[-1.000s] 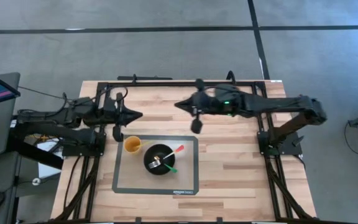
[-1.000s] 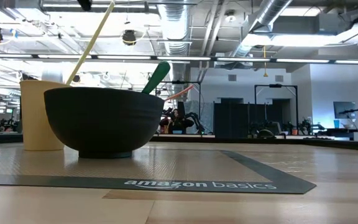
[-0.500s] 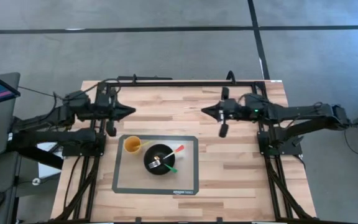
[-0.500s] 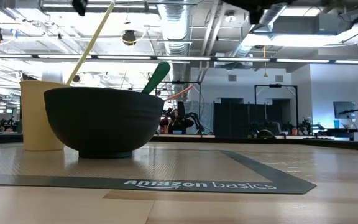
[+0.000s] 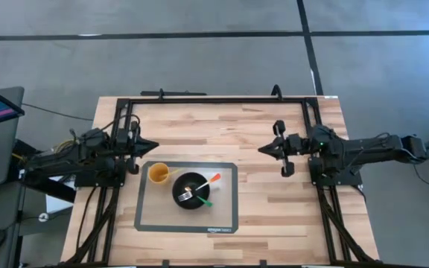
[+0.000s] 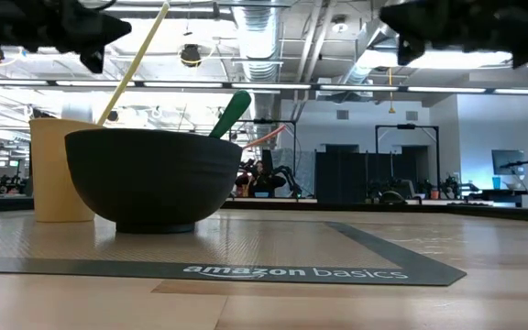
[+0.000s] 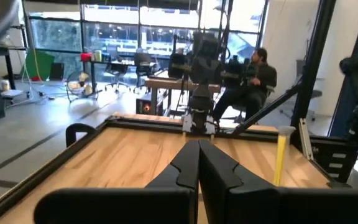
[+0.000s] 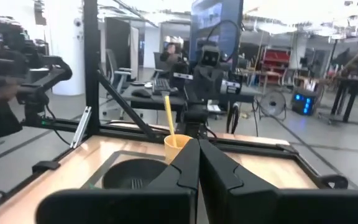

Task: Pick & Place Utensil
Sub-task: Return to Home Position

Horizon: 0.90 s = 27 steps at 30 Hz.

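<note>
Now left gripper (image 5: 154,144) closed, right gripper (image 5: 262,149) closed

We see two arms built alike, both in dark, near-black casings with boxy joints. The left arm (image 5: 80,155) carries thin loose cables (image 5: 69,141) along its back. The right arm (image 5: 371,147) shows a small green light (image 5: 321,144) near its wrist. The left gripper (image 5: 152,146) and the right gripper (image 5: 264,150) each end in two matt black fingers (image 7: 188,165), angular and tapering into a narrow wedge.
</note>
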{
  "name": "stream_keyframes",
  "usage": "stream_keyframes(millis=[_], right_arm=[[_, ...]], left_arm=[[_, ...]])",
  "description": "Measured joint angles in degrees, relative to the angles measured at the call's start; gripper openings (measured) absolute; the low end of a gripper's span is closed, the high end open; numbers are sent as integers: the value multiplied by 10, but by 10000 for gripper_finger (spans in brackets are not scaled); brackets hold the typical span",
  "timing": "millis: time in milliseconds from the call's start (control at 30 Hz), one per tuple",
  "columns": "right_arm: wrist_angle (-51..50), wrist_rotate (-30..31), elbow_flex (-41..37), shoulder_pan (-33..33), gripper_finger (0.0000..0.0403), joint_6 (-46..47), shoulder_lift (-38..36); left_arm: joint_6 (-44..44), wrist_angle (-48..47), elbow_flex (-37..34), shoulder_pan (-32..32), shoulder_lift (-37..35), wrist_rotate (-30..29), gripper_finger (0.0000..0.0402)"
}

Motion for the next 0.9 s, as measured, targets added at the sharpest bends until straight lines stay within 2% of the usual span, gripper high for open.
stream_keyframes(millis=[233,367,467,633,900], right_arm=[[99,0,-100,-9,0,1,-65],[110,0,-137,-20,0,10,-92],[109,-2,-161,-31,0,12,-104],[74,-21,-174,-44,0,33,-123],[50,-90,-174,-62,0,49,-164]], left_arm=[[-5,17,-64,0,-109,4,4],[-5,90,-100,0,-97,30,4],[-16,109,-130,0,-88,37,4],[-16,109,-138,0,-84,36,4],[-43,110,-138,0,-84,35,4]])
